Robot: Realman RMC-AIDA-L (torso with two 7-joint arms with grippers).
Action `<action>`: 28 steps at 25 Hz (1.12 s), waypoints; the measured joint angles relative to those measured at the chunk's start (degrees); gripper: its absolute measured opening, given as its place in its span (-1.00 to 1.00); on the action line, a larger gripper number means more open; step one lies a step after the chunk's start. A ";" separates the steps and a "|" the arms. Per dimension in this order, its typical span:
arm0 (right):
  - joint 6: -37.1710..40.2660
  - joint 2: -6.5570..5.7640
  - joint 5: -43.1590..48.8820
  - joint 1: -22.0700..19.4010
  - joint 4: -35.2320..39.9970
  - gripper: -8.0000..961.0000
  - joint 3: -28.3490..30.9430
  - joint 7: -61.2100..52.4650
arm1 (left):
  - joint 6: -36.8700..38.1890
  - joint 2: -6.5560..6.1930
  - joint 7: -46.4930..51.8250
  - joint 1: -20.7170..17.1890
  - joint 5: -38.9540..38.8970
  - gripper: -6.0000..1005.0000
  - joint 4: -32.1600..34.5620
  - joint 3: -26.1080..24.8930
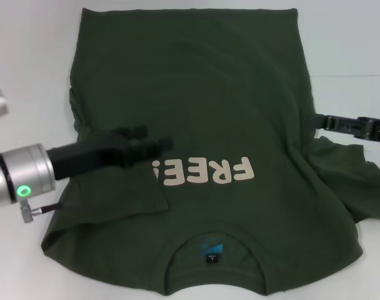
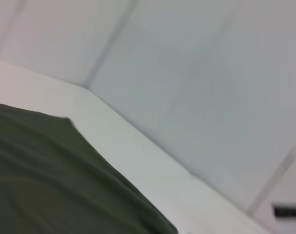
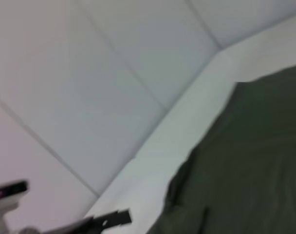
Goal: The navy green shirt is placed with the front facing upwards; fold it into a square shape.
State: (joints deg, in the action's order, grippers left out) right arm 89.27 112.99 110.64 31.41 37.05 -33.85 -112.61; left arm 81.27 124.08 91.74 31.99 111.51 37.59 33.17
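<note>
- White table (image 1: 34, 50) — fills the head view, bare along both sides of the garment; pale wall panels behind it in both wrist views.
- The navy green shirt (image 1: 196, 106) lies front up across the table's middle, collar toward the robot, hem at the far edge. Its left sleeve is folded in over the chest, covering the end of the cream "FREE" lettering (image 1: 205, 172); its right sleeve (image 1: 359, 181) is spread out, rumpled.
- Left gripper (image 1: 159, 147) — reaches in low over the folded sleeve, just beside the lettering; blurred, but open and not gripping cloth.
- Right gripper (image 1: 321, 120) at the shirt's right edge above the sleeve, open; whether it touches the cloth cannot be judged.
- Neck labels (image 1: 213, 250) inside the collar, blue and black.
</note>
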 joint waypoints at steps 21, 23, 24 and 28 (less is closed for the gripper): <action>-11.58 -4.88 13.16 -3.68 0.09 0.65 0.50 -19.16 | 0.57 -0.16 -8.64 0.07 3.56 0.76 2.66 13.32; -12.69 -4.89 13.99 -3.86 0.08 0.64 0.58 -19.62 | 0.51 -0.16 -8.70 0.17 3.60 0.76 2.67 13.33; -13.03 -4.89 14.19 -3.92 0.04 0.64 0.66 -19.71 | 0.50 -0.16 -8.71 0.18 3.61 0.76 2.69 13.34; -14.27 -4.89 14.29 -4.05 -0.37 0.63 1.04 -19.77 | 0.50 -0.16 -8.74 0.18 3.65 0.76 2.74 13.37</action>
State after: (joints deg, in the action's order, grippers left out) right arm 75.00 108.09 124.93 27.36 36.68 -32.81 -132.38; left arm 81.77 123.92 83.00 32.17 115.16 40.33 46.55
